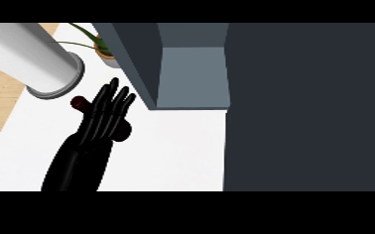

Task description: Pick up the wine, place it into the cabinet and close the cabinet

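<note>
My left hand (104,113) shows at the left of the head view, fingers straight and pointing up, open and holding nothing. A small dark red part of the wine bottle (78,102) shows at the hand's left edge; the hand hides its middle, the dark rounded other end shows at the hand's right edge, and I cannot tell whether they touch. The dark grey cabinet (139,54) stands just right of the hand, its pale inside (192,77) open to view. Its dark door (296,106) fills the right side. My right hand is out of view.
A pale grey cylinder (40,62) lies at the upper left, close to the fingertips. A potted plant (102,47) stands behind it against the cabinet's side. White counter (172,148) runs below the cabinet, with a wooden strip (11,87) along the left.
</note>
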`<action>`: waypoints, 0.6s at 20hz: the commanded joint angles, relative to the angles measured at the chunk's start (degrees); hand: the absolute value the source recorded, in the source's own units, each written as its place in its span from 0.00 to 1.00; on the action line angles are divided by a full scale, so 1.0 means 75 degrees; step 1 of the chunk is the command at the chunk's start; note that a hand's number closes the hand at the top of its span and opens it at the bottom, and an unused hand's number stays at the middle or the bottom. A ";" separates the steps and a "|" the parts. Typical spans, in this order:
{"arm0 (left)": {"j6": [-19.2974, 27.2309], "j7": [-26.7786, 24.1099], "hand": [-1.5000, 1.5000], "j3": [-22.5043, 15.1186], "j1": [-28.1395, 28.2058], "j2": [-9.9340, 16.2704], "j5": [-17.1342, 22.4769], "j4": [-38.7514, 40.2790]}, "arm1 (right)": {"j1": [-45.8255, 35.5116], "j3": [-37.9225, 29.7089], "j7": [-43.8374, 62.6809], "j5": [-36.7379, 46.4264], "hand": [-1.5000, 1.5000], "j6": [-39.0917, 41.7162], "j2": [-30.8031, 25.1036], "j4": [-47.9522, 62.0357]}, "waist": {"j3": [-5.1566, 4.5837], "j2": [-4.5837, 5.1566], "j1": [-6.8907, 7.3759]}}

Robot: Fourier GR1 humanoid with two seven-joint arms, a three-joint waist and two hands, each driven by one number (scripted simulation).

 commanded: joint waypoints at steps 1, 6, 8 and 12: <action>0.0514 0.0940 0.00 -0.0656 0.0114 -0.0100 -0.0097 -0.0847 | -0.0193 -0.0169 0.0755 -0.0564 0.00 0.0141 -0.0190 -0.0441 | 0.0002 -0.0004 0.0062; 0.0763 0.1602 0.00 -0.0755 -0.0309 -0.0103 -0.0075 -0.1282 | -0.0445 -0.0557 0.1382 -0.0960 0.00 0.0085 -0.0251 -0.0701 | 0.0001 0.0004 0.0061; 0.0883 0.0971 0.00 -0.1081 0.0155 -0.0104 -0.0224 -0.1202 | -0.0225 -0.0184 0.1768 -0.0669 0.00 -0.0104 -0.0092 -0.1344 | -0.0001 0.0000 0.0054; 0.1732 0.2188 0.00 -0.1195 -0.0606 -0.0105 -0.0483 -0.1756 | -0.0654 -0.0835 0.1992 -0.1336 0.00 -0.0035 -0.0257 -0.1146 | 0.0002 0.0000 0.0048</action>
